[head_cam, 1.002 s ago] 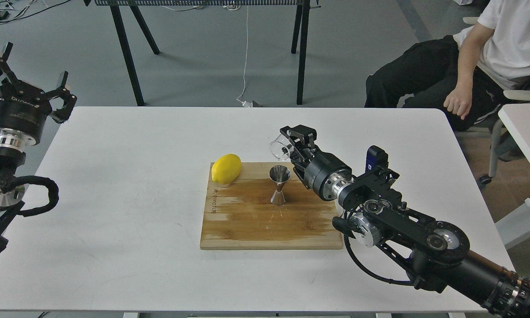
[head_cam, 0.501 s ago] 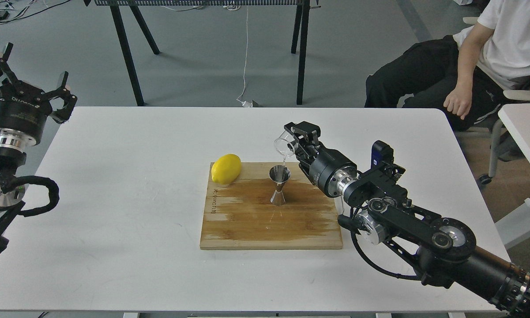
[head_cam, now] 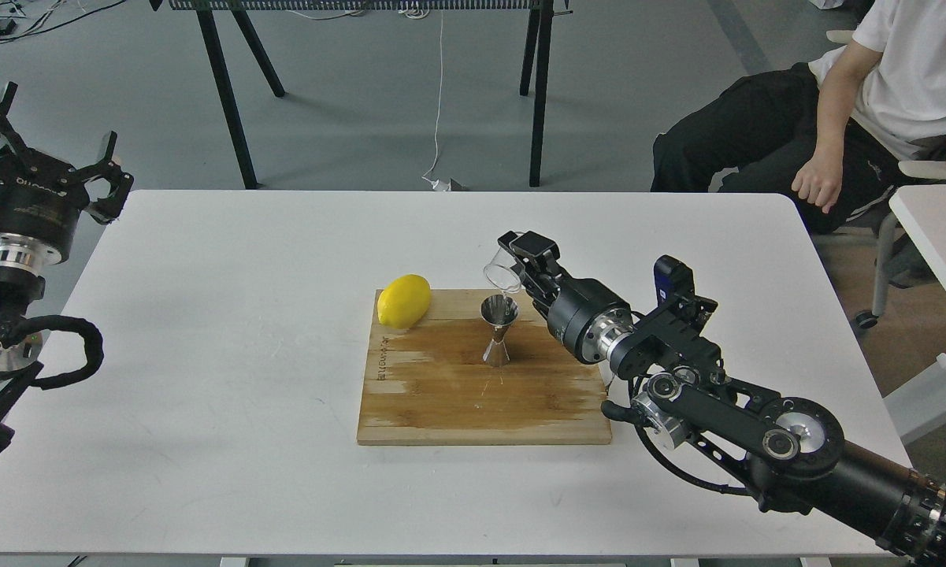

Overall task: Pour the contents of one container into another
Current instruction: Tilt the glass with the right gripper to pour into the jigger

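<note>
The steel jigger (head_cam: pixel 498 330) stands upright on the wooden board (head_cam: pixel 480 394), near its back edge. Just above and right of the jigger's mouth hangs the clear glass cup (head_cam: pixel 503 272), tipped steeply with its open end down toward the jigger. My right gripper (head_cam: pixel 520 258) is shut on the cup, its arm coming in from the lower right. Whether liquid is falling cannot be made out. My left gripper (head_cam: pixel 51 138) hovers open and empty beyond the table's far left corner.
A yellow lemon (head_cam: pixel 403 300) rests on the board's back left corner. The board lies mid-table on the white table (head_cam: pixel 205 354). A seated person (head_cam: pixel 851 110) is at the back right, and a second white table (head_cam: pixel 937 228) stands to the right.
The right gripper tilted the cup further, lowering its mouth to just above the jigger. The left gripper drifted slightly down and left.
</note>
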Controlling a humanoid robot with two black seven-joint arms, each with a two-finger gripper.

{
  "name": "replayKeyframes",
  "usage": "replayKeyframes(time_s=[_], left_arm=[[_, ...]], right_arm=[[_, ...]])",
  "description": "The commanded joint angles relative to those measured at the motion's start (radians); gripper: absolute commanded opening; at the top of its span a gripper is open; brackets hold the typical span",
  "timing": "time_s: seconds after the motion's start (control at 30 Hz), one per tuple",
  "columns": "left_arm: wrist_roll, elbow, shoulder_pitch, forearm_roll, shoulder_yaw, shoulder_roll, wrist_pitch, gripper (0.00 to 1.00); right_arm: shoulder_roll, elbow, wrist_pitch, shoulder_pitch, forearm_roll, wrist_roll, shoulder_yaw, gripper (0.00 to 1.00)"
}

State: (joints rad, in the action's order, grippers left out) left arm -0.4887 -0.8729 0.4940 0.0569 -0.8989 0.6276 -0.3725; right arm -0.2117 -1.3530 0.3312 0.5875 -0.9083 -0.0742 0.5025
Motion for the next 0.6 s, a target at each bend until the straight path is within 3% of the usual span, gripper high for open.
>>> replayKeyframes(time_s=[0.0,0.57], left_arm=[[0.0,0.002,0.0,0.0,0.0,0.0,0.0,1.0],[0.0,0.003,0.0,0.0,0.0,-0.003,0.0,1.0]], right_arm=[[0.0,0.0,0.014,0.0,-0.023,0.008,-0.021,0.29],[-0.026,0.0,0.068,0.023,-0.176,0.07,-0.104,0.29]])
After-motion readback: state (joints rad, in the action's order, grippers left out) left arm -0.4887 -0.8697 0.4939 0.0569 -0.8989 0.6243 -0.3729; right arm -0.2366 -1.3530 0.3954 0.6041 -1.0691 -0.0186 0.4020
